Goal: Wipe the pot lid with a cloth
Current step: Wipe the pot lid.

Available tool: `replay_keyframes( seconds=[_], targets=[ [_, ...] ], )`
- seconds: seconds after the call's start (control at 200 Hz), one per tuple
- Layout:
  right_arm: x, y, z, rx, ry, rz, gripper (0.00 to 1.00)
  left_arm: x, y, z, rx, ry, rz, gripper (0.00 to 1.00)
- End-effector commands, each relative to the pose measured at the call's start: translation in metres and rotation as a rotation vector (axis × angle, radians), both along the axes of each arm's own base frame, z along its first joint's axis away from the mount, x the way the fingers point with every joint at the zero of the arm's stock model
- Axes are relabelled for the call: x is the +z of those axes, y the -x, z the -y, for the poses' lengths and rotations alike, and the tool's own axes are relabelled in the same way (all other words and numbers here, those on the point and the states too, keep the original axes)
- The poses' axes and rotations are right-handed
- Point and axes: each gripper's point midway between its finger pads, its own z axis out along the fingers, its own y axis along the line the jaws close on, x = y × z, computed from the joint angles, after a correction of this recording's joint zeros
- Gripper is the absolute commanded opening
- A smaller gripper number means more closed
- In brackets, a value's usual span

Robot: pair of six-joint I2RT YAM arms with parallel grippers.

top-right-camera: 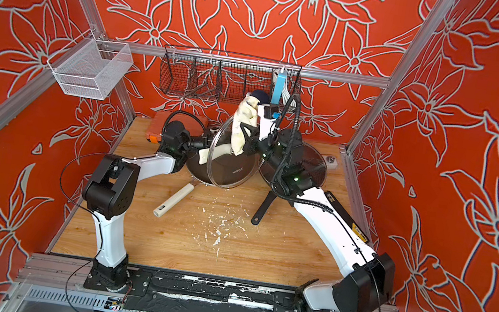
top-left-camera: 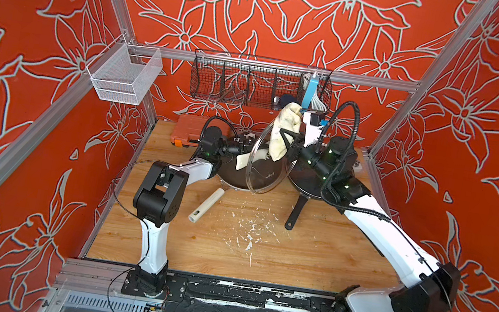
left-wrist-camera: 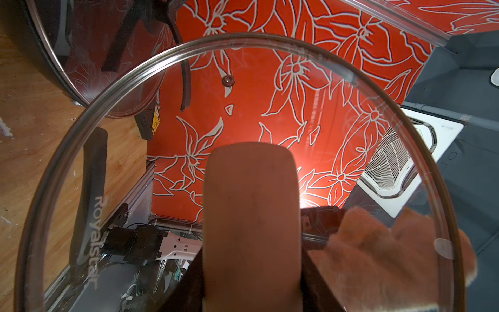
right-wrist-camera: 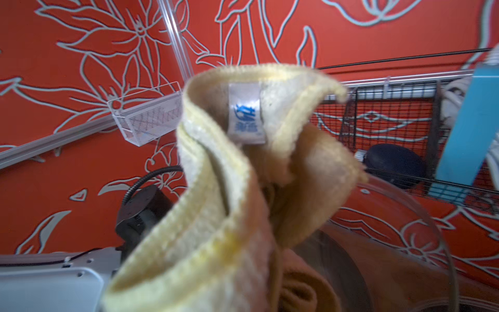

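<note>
The glass pot lid [top-left-camera: 267, 174] [top-right-camera: 234, 169] stands on edge above a dark pot [top-left-camera: 231, 179]. My left gripper [top-left-camera: 240, 149] [top-right-camera: 205, 147] is shut on the lid's cream handle [top-left-camera: 245, 160]. In the left wrist view that handle [left-wrist-camera: 252, 205] fills the space between the dark fingers [left-wrist-camera: 189, 286], with the lid's rim [left-wrist-camera: 243, 37] arching around it. My right gripper [top-left-camera: 287, 142] [top-right-camera: 249, 136] is shut on a cream-yellow cloth [top-left-camera: 284, 128] [top-right-camera: 243, 122]. The cloth lies against the lid's far face near its upper edge and shows through the glass [left-wrist-camera: 378, 256]. In the right wrist view the cloth [right-wrist-camera: 216, 216] hides the jaws.
A black frying pan [top-left-camera: 305, 185] lies right of the lid, its handle [top-left-camera: 294, 214] pointing forward. The pot's cream handle [top-left-camera: 205, 205] sticks out front-left. An orange case [top-left-camera: 186, 134] sits at the back left. Black wire basket [top-left-camera: 258, 84] and white mesh basket [top-left-camera: 126, 74] hang on rails. White crumbs [top-left-camera: 248, 230] litter the table.
</note>
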Motion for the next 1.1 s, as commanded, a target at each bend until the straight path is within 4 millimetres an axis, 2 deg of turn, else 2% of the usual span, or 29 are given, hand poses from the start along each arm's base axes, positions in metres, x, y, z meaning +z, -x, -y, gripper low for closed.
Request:
replay_keyframes(
  seconds=[0.0,0.24,0.35,0.425,0.616,0.826,0.931,1.031,1.096],
  targets=[
    [-0.005,-0.024,0.021,-0.089,-0.001,-0.019,0.0,0.081,0.04,-0.002,-0.034,0.088,0.308,0.0],
    [-0.04,-0.062,0.058,-0.186,0.022,-0.089,0.0,0.09,0.048,0.0,-0.053,0.103,0.33,0.0],
    [-0.05,-0.068,0.068,-0.216,0.039,-0.121,0.0,0.091,0.051,-0.001,-0.061,0.098,0.338,0.0],
    [-0.053,-0.065,0.064,-0.19,0.038,-0.132,0.0,0.089,0.05,0.0,-0.06,0.095,0.334,0.0],
    [-0.049,-0.035,0.036,-0.024,-0.007,-0.121,0.0,0.084,0.044,0.001,-0.055,0.095,0.319,0.0],
    [-0.045,0.023,-0.016,0.17,0.03,-0.083,0.0,0.082,0.04,0.002,-0.05,0.097,0.308,0.0],
    [-0.049,0.051,-0.041,0.262,0.04,-0.077,0.0,0.082,0.039,0.002,-0.048,0.098,0.305,0.0],
    [-0.052,0.064,-0.047,0.293,0.018,-0.083,0.0,0.082,0.039,0.002,-0.048,0.099,0.307,0.0],
    [-0.055,0.057,-0.038,0.226,0.01,-0.092,0.0,0.082,0.04,0.002,-0.048,0.099,0.308,0.0]
  ],
)
